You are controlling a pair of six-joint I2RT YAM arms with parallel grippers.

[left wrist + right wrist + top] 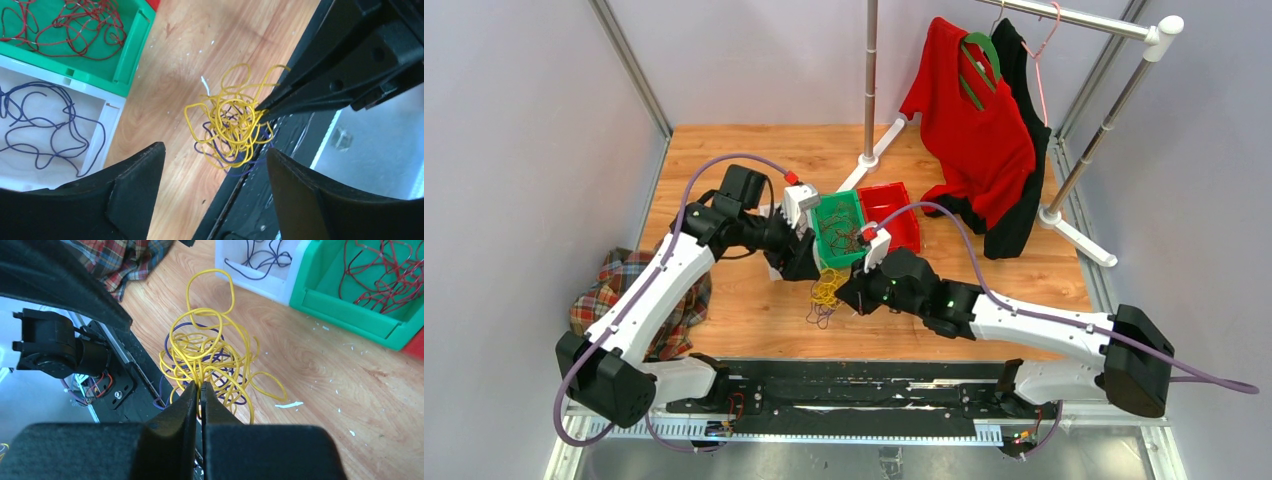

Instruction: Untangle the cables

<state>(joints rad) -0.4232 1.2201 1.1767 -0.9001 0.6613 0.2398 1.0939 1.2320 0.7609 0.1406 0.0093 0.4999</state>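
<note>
Cables (pixel 201 354) between closed right jaws

Wooden table (pixel 744 310): green bin (pixel 834 200), red bin (pixel 884 195), white bin (pixel 112 120); plaid cloth (pixel 604 280) left edge; cables (pixel 824 292) near front edge.

Two pincers (pixel 215 150) (pixel 200 386), one cable tangle (pixel 200 347), one green bin (pixel 350 315), one red bin (pixel 894 198), one white bin (pixel 112 107), two shirts (pixel 974 130) (pixel 1024 205).

The right gripper (pixel 200 386), at 6 o'clock, pinches its fingers together on a tangle of yellow and purple cables (pixel 210 347) over a wooden table (pixel 325 370). A green bin (pixel 350 315) at 2 o'clock holds red strands, a white bin (pixel 260 282) at 12 holds purple ones, and plaid cloth (pixel 125 255) lies at 11.
</note>
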